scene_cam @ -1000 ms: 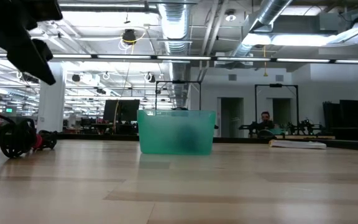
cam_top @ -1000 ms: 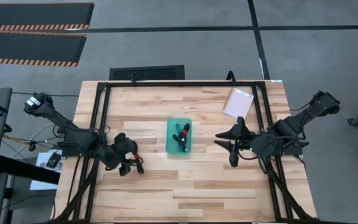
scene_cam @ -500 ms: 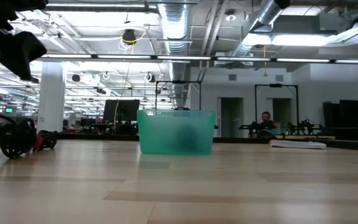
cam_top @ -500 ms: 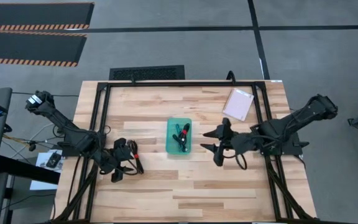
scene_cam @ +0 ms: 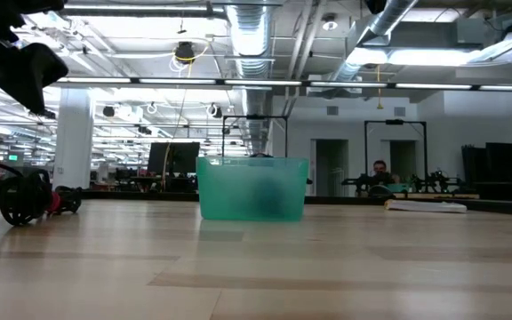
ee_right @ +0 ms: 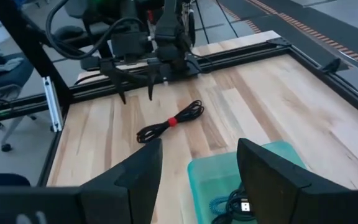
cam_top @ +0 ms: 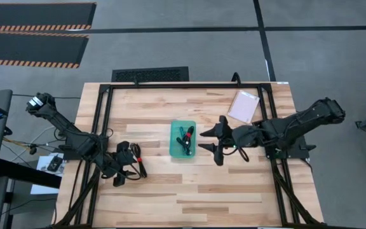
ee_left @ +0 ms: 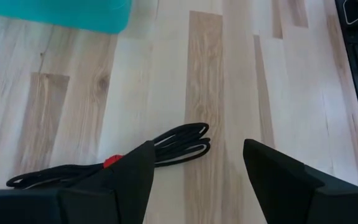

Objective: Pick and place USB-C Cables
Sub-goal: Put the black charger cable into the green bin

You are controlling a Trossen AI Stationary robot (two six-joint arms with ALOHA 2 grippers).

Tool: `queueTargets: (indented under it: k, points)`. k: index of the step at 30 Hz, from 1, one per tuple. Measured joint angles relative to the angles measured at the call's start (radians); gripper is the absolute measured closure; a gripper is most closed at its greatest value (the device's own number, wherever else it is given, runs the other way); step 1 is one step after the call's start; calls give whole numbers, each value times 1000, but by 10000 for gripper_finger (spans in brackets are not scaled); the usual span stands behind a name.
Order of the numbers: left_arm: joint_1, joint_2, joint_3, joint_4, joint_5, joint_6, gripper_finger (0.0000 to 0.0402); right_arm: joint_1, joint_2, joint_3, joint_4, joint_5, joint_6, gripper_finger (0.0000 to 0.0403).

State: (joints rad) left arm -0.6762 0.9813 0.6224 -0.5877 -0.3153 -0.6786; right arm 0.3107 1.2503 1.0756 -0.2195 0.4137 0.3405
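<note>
Right gripper [cam_top: 209, 140] has slid beside the tray [cam_top: 173, 151], fingers spread; left gripper [cam_top: 126, 172], fingers spread, overhangs a half-hidden cable [ee_left: 176, 142].

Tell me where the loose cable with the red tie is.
In the high view, the cable lies on the table's left side, beside the open left claw, left of the tray.
</note>
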Motion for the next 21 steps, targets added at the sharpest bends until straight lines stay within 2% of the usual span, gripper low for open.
queueTargets:
  k: [21]
  points:
    - [-18, 0, -38, 3, 9, 47, 169, -34, 0, 0, 31, -26, -33, 171]
